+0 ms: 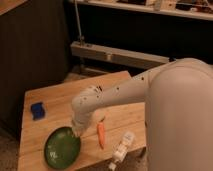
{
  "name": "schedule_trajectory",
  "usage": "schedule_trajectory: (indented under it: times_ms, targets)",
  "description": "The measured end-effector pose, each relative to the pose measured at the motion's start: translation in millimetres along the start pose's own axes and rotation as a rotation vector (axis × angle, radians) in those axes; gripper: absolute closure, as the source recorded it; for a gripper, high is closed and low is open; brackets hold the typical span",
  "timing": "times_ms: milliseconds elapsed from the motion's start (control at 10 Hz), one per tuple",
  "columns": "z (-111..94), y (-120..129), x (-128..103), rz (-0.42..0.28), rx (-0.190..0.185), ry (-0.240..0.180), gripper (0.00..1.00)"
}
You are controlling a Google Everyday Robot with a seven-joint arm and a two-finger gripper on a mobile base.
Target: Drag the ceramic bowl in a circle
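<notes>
The ceramic bowl is a wide, shallow, glossy green dish. It is held near the front left corner of the wooden table. My white arm reaches down from the right. The gripper is at its lower end, over the bowl's upper right rim and holding it. The wrist hides the contact point.
An orange carrot lies just right of the bowl. A white bottle lies at the table's front right edge. A blue block sits at the left side. Dark shelving and a metal rail stand behind the table.
</notes>
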Motion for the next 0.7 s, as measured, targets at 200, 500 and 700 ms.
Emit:
schedule_trajectory:
  times_ms: [200,500,700]
  targets:
    - [24,-36,-23,-0.076,0.009,-0.073,0.86]
    - [54,-97,-24,-0.204,0.039,-0.139,0.86]
    - [54,-128,-3,-0.280,0.061,-0.137,0.86]
